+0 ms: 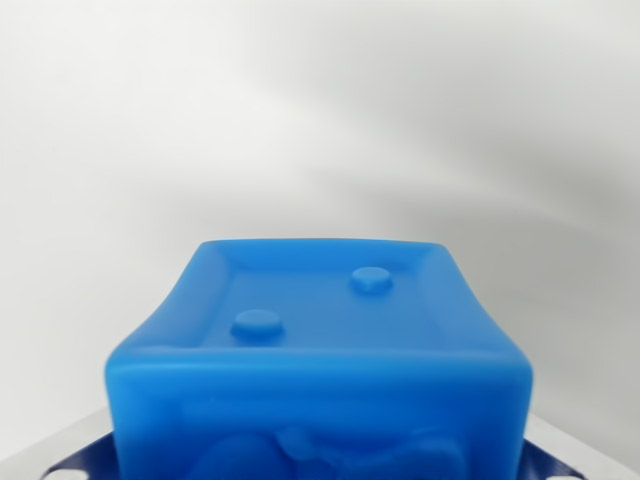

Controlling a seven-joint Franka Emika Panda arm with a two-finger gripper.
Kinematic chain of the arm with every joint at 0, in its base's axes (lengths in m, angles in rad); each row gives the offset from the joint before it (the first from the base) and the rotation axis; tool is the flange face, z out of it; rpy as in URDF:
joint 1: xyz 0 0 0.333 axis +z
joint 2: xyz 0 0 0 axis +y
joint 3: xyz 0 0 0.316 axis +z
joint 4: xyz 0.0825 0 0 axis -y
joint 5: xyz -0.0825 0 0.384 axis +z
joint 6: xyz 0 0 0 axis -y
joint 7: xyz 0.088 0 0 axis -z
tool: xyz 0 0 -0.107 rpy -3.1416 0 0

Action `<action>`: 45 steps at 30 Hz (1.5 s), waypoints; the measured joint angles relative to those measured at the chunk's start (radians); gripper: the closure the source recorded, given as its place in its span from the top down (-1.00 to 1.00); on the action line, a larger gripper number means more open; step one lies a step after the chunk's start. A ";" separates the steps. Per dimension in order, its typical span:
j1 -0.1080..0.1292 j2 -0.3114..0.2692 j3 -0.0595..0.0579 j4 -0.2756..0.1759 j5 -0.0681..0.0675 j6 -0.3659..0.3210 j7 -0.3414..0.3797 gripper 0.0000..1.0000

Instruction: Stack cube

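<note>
Filling wrist view: blue cube (320,340); end effector unseen.

I am seeing the blue cube (320,340) running off the bottom edge; its near face is blurring, and the gripper fingers are staying unidentifiable.

1. A glossy blue plastic cube (320,350) fills the lower middle of the wrist view.
2. Its recessed top face carries two round raised studs.
3. Dark blue patterned edges show at both bottom corners.
4. A plain white surface (320,110) lies behind.
</note>
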 joint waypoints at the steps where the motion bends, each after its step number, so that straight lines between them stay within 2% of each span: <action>1: -0.002 -0.005 -0.001 -0.005 0.001 0.001 0.000 -1.00; 26: -0.038 -0.119 -0.030 -0.125 0.011 0.005 -0.004 -1.00; 45: -0.063 -0.207 -0.063 -0.208 0.012 0.005 -0.009 -1.00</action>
